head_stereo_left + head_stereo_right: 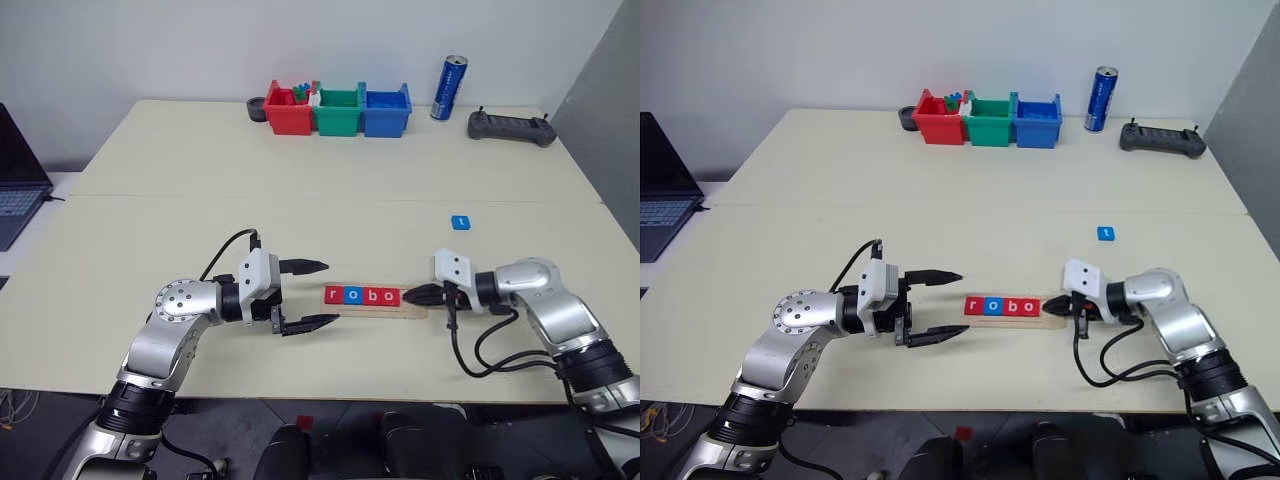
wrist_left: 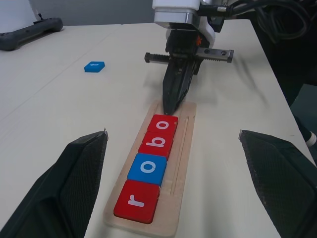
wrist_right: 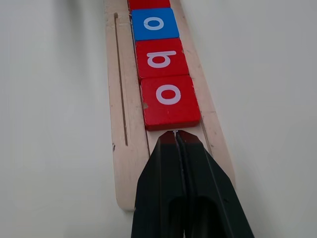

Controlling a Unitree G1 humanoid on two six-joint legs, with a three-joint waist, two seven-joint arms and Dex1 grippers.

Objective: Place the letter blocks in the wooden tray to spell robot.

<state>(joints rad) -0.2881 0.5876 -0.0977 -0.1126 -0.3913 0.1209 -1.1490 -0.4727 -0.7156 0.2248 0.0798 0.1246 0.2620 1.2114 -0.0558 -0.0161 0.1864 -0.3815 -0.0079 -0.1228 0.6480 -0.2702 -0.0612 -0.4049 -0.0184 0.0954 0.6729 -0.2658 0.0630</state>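
Observation:
The wooden tray point(image 1: 370, 310) lies near the table's front edge, between my two grippers. In it sit four letter blocks in a row: red r point(image 1: 334, 295), blue o point(image 1: 352, 295), red b point(image 1: 371, 296), red o point(image 1: 389, 296). A fifth block, blue point(image 1: 460, 221), lies loose on the table beyond the tray, to its right. My left gripper point(image 1: 328, 293) is open at the tray's left end, its fingers point(image 2: 74, 183) wide on either side. My right gripper point(image 3: 174, 136) is shut and empty, its tip resting over the tray's bare right end, right against the last red o point(image 3: 169, 99).
Red point(image 1: 288, 112), green point(image 1: 338, 112) and blue point(image 1: 386, 112) plastic bins stand at the back of the table. A blue can point(image 1: 449, 88) and a black controller point(image 1: 511, 127) are to their right. A laptop point(image 1: 18, 175) sits off the left edge.

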